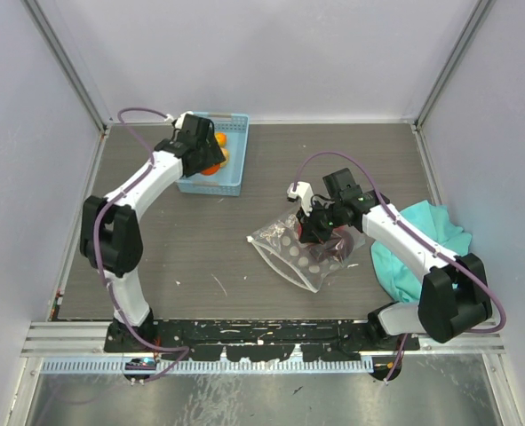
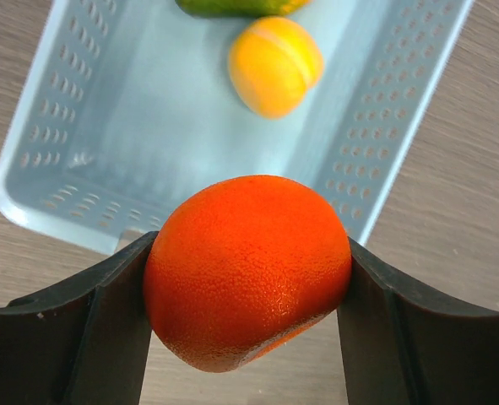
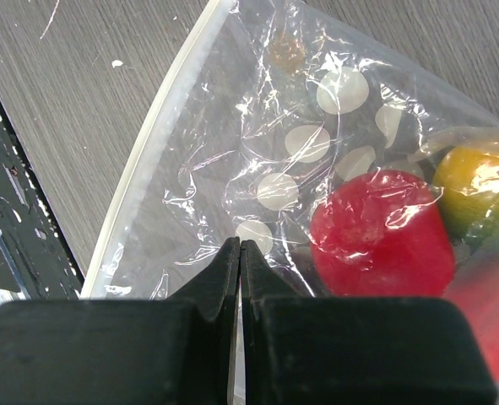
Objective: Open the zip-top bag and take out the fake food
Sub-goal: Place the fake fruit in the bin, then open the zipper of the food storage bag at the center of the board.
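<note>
The clear zip-top bag (image 1: 293,253) with white dots lies at mid-table, its white zip strip (image 3: 160,143) toward the near side. Fake food still inside shows through the film: a red piece (image 3: 382,232) and a yellow-green one (image 3: 477,181). My right gripper (image 3: 240,246) is shut, its tips above the bag's film beside the red piece. My left gripper (image 1: 207,160) hangs over the near edge of the blue basket (image 2: 105,110), its jaws closed on an orange fruit (image 2: 247,270). A yellow-orange fruit (image 2: 274,66) and a green one (image 2: 232,7) lie in the basket.
A teal cloth (image 1: 422,240) is bunched at the right, under the right arm. The basket (image 1: 231,182) stands at the back left of the table. White walls with metal rails close in the back and both sides.
</note>
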